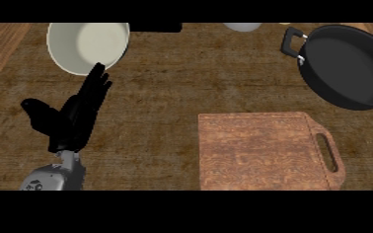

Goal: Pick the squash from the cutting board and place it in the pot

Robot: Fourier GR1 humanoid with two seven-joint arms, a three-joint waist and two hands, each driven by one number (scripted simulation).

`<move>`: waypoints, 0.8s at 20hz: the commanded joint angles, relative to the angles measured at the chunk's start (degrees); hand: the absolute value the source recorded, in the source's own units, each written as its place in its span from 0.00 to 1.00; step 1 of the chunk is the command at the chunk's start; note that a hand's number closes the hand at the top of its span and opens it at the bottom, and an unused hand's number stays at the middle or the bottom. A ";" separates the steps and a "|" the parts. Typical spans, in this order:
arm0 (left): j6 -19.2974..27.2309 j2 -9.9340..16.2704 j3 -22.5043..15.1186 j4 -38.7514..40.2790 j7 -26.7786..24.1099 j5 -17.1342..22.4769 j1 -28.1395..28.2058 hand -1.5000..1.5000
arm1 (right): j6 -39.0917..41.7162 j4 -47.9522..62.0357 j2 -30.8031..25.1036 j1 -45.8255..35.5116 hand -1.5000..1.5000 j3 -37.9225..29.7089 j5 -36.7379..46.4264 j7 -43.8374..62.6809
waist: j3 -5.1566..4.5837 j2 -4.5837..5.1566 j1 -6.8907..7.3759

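Squash isn't showing anywhere: cutting board (pixel 266 150) is sitting bare, pot (pixel 342 66) far right looking empty. Left hand (pixel 73 116) is resting by the bowl (pixel 87 47), fingers straight, holding nothing. Right hand out of view. Squash likely firm, smooth; grab mid-body.

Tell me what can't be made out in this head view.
- Squash: nowhere in view; the cutting board shows bare.
- Right robot hand: not in view.
- Pot: right side cut off by the edge.
- Pale object at top: mostly cut off, unidentifiable.
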 commanded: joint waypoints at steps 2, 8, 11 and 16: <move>-0.46 0.84 1.14 -1.27 1.09 0.79 -0.17 0.50 | -2.44 10.72 1.25 -2.11 1.00 -3.55 -3.67 -2.95 | 0.02 -0.03 0.05; -0.90 0.19 0.58 0.41 0.83 0.87 -0.67 0.50 | -9.27 19.62 5.90 -3.62 0.00 -9.07 -8.42 -2.53 | 0.05 0.18 0.18; -1.07 0.83 2.54 3.01 0.10 1.55 -2.02 0.50 | -12.81 19.52 7.27 -4.81 0.00 -11.73 -11.93 -4.46 | 0.02 0.08 -0.23; 0.64 -0.82 -0.71 -1.91 2.41 -0.50 -0.60 0.50 | -24.22 16.81 4.35 -3.74 0.00 -17.33 -15.50 -14.83 | 0.13 -0.01 0.04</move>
